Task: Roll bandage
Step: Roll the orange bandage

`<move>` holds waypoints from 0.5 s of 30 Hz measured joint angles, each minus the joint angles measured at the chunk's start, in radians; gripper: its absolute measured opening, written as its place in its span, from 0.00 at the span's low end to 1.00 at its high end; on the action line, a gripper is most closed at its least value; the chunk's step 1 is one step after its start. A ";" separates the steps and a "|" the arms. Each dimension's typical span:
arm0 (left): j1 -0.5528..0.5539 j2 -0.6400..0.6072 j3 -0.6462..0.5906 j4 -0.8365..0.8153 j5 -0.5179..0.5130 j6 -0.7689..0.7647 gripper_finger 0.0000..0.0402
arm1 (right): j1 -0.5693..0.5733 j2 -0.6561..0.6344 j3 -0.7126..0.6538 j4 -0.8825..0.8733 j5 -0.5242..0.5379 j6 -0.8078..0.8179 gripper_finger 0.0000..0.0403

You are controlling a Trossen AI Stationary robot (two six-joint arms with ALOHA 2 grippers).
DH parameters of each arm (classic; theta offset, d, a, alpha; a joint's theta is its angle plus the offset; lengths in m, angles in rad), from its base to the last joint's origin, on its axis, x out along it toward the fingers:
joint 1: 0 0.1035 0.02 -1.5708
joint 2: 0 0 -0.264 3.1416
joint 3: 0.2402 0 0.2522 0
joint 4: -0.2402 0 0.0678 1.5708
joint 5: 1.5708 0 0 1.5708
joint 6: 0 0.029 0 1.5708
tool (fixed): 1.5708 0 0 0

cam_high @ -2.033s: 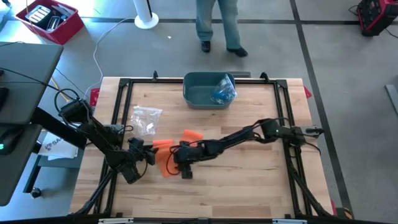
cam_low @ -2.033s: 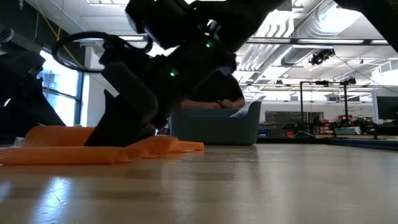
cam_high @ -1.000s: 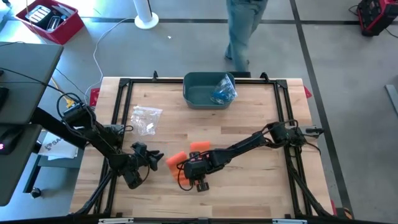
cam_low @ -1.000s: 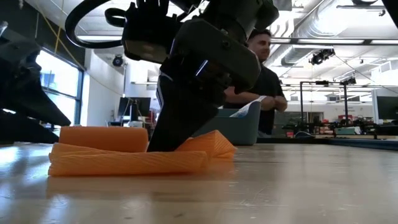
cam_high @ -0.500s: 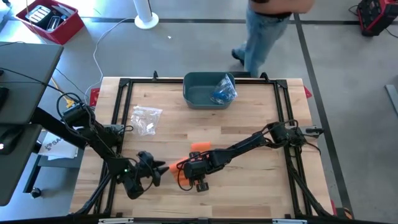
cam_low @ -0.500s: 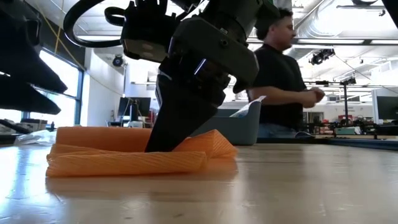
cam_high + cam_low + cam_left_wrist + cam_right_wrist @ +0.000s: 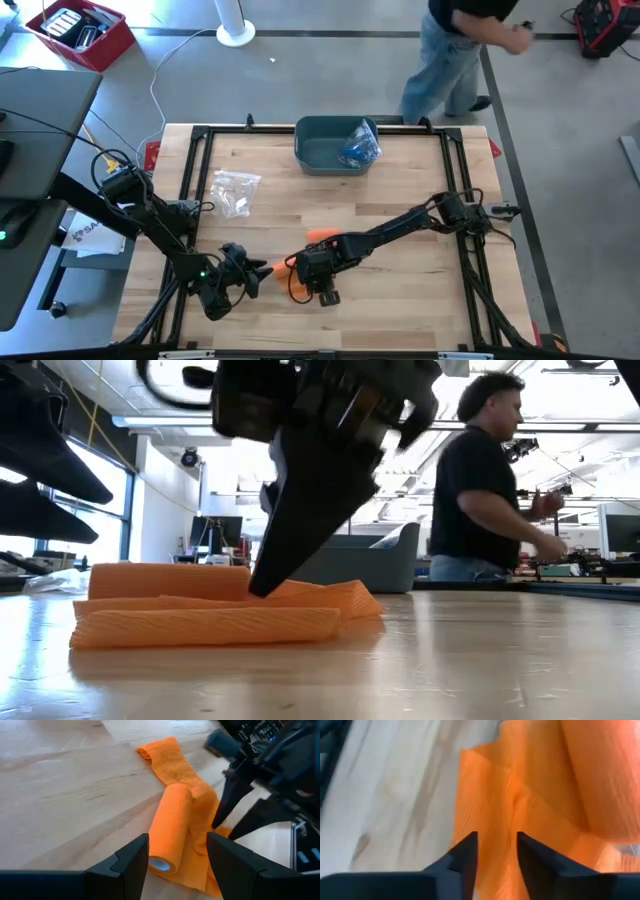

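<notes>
Bandage (image 7: pixel 300 278) on table; bin (image 7: pixel 315 152) holds blue packet (image 7: pixel 358 147); both end effectors spread.

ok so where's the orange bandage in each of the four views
High view: orange bandage at the table's front centre, mostly under the right gripper.
Low view: bandage left of centre, flat on the wood, roll behind.
Left wrist view: roll with loose tail in the middle.
Right wrist view: fills the centre and right.
Shared landmark: the right gripper's dark fingers on the loose tail.
</notes>
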 joint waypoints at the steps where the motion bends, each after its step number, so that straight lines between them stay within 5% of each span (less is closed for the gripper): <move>1: 0.000 0.000 0.000 0.000 0.005 -0.018 0.48 | -0.004 -0.011 0.000 -0.014 -0.021 -0.001 0.34; 7: -0.001 0.001 0.025 0.006 0.037 -0.034 0.48 | -0.013 -0.094 -0.011 -0.039 -0.015 -0.048 0.42; 15: -0.001 0.010 0.051 0.056 0.051 -0.044 0.48 | -0.095 -0.105 -0.152 0.157 0.021 0.036 0.43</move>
